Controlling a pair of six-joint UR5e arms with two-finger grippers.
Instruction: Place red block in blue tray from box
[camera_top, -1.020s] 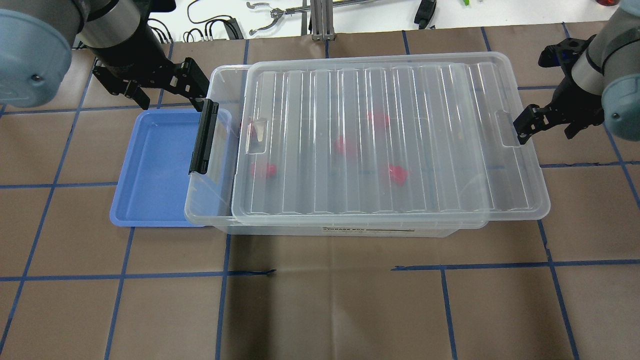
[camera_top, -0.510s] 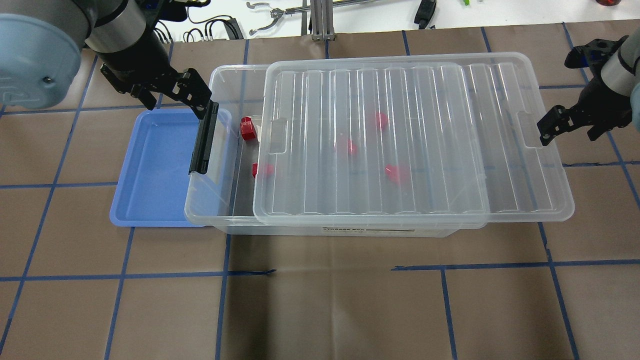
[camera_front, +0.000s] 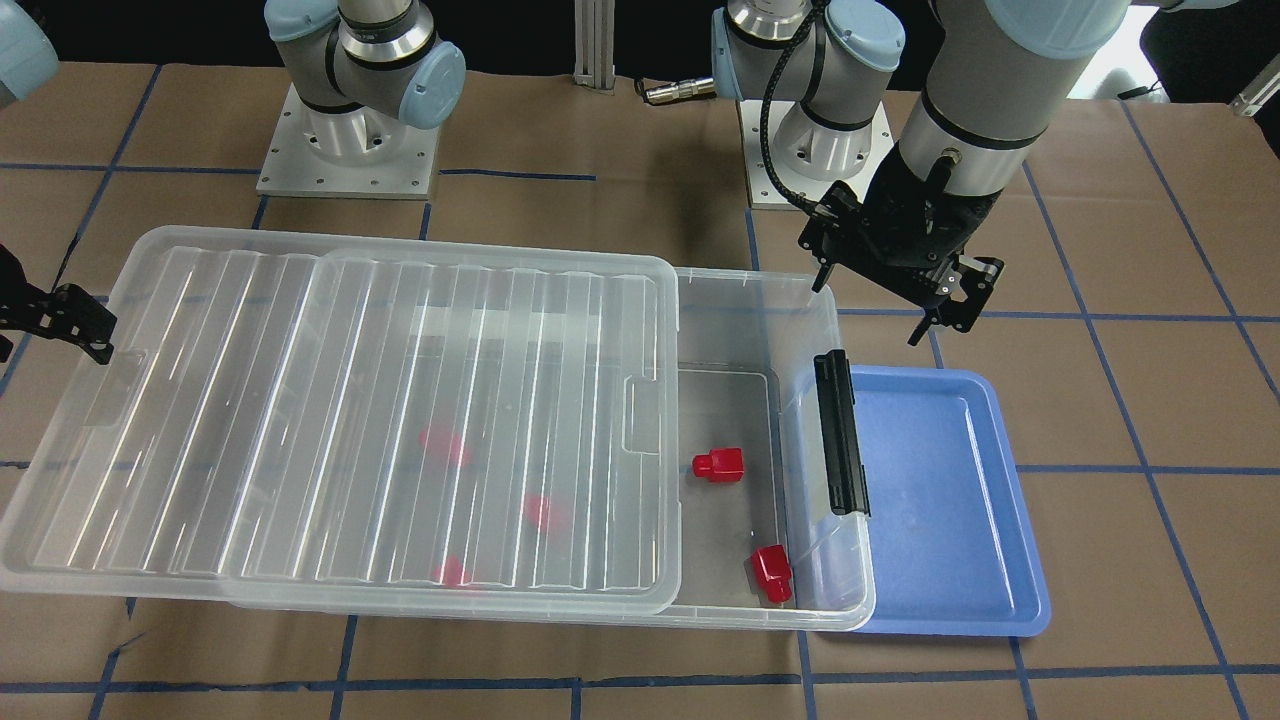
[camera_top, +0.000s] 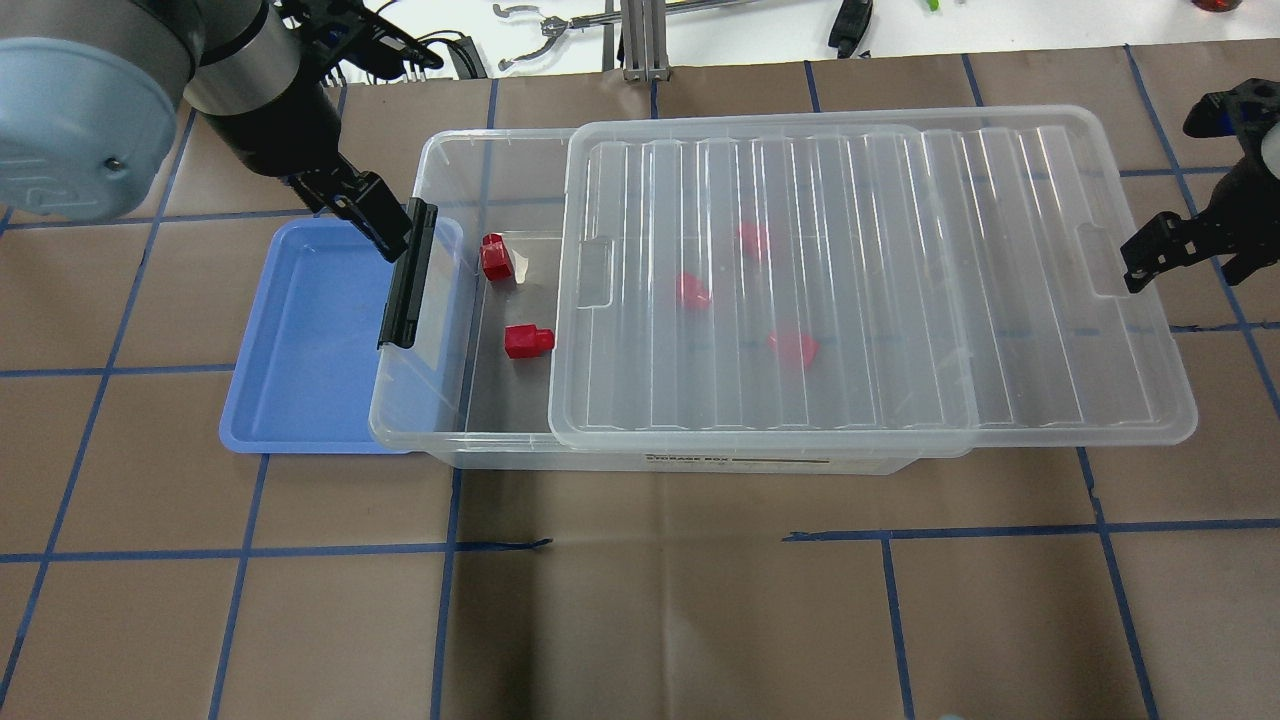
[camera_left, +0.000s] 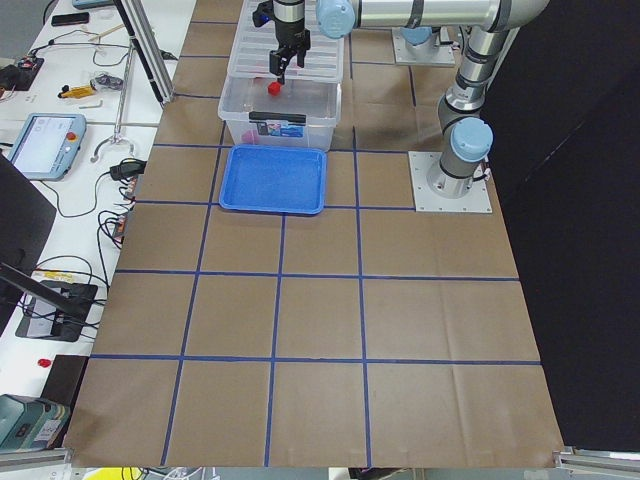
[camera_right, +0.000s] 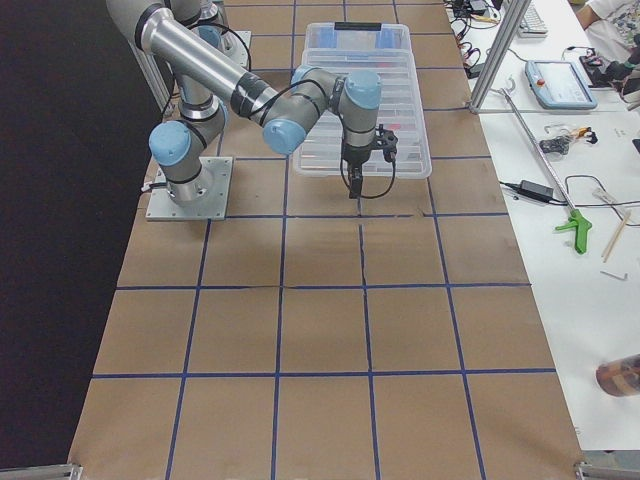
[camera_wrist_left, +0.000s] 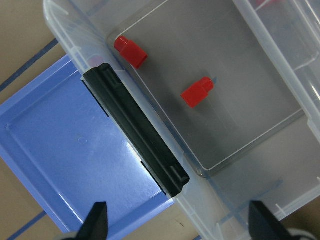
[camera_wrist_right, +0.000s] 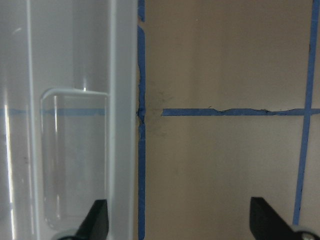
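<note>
The clear box (camera_top: 432, 165) stands mid-table with its black latch bar (camera_top: 407, 275) at the left end. Its ribbed lid (camera_top: 850, 280) lies shifted right and overhangs that end. Two red blocks (camera_top: 495, 258) (camera_top: 527, 341) lie uncovered in the box; three more (camera_top: 752, 240) show blurred under the lid. The blue tray (camera_top: 310, 340) lies left of the box, partly under its rim, with nothing in it. My left gripper (camera_top: 375, 220) is open and empty above the latch end. My right gripper (camera_wrist_right: 180, 220) is open, with one finger (camera_wrist_right: 97, 220) over the lid's handle recess.
Brown paper with blue tape lines covers the table (camera_top: 640, 600). Cables and tools (camera_top: 560, 25) lie on the white bench beyond the far edge. The arm bases (camera_front: 350, 150) stand in front of the box.
The lid has slid to the right together with my right gripper, uncovering two red blocks at the latch end. My left gripper has turned and shifted a little near the latch.
</note>
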